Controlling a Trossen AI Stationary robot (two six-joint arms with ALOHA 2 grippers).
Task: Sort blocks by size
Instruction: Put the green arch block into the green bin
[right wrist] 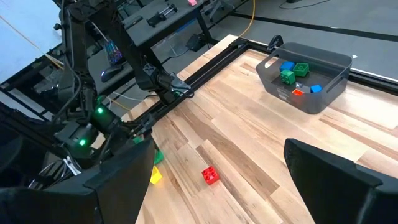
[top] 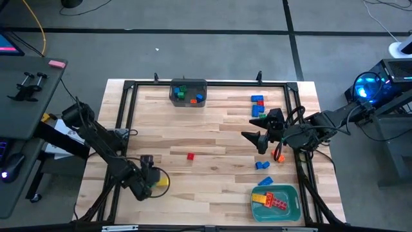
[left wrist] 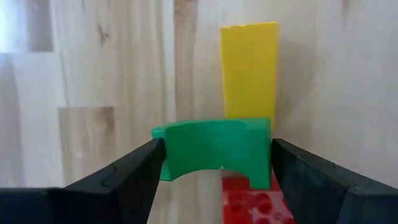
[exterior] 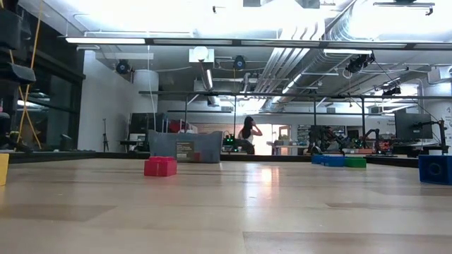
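Left wrist view: left hand [left wrist: 214,171] straddles green block [left wrist: 214,151], jaws part open, block gripped.

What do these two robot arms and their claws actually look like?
Both arms are dark, nearly black, built of jointed segments with black cables looped alongside. The left gripper and the right gripper each end in two broad, flat, matte black fingers. A small green light glows on the left arm.
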